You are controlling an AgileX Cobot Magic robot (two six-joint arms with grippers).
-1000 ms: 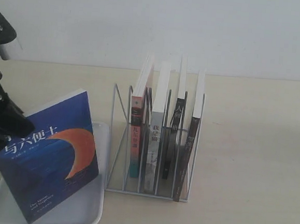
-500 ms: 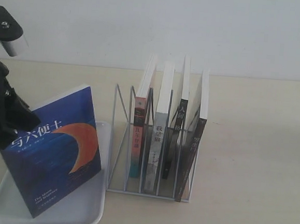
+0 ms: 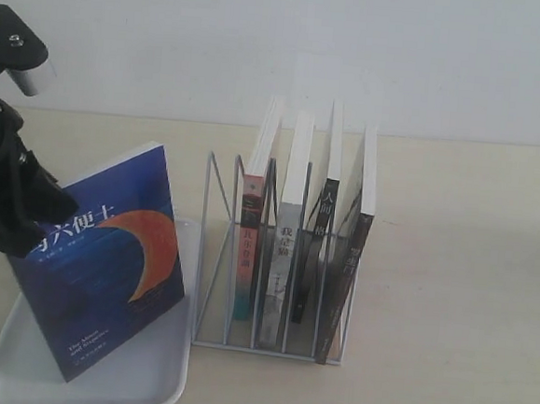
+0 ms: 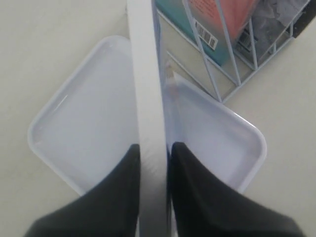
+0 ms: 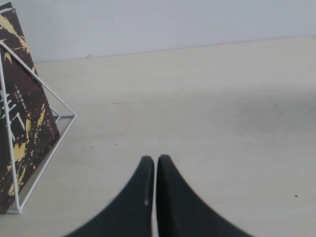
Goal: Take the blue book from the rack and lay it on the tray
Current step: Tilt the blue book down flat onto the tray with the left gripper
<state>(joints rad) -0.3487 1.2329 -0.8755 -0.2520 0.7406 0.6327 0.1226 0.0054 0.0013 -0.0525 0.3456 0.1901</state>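
There is a white tray (image 3: 158, 380) on the table (image 3: 451, 272), near the front on the left. The blue book (image 3: 101, 264) is in it, but it is not lying flat. It stands up on its low edge and leans over, with its cover and the big orange moon shape facing the room. Its bottom corner is down inside the tray. I cannot tell if it rests on the tray floor or hangs just above it.

The left gripper (image 4: 155, 150) has hold of the blue book at its top part. One black finger (image 4: 129, 163) is on each side of the white page edge, squeezed in close, so the book sits pinched between them.

Just beside the tray, on the right, is the white wire rack (image 3: 212, 254). Four books stand up in it, each in its own slot, over on the side away from the tray. First is the red-and-teal book (image 3: 246, 247), which leans a bit. Next is a pale grey book (image 3: 282, 259), then a thin black book (image 3: 316, 229), and last a dark book (image 3: 344, 273) at the far end.

The right gripper (image 5: 155, 160) is well away from that dark end book. Its two fingers are pressed together with nothing between them.
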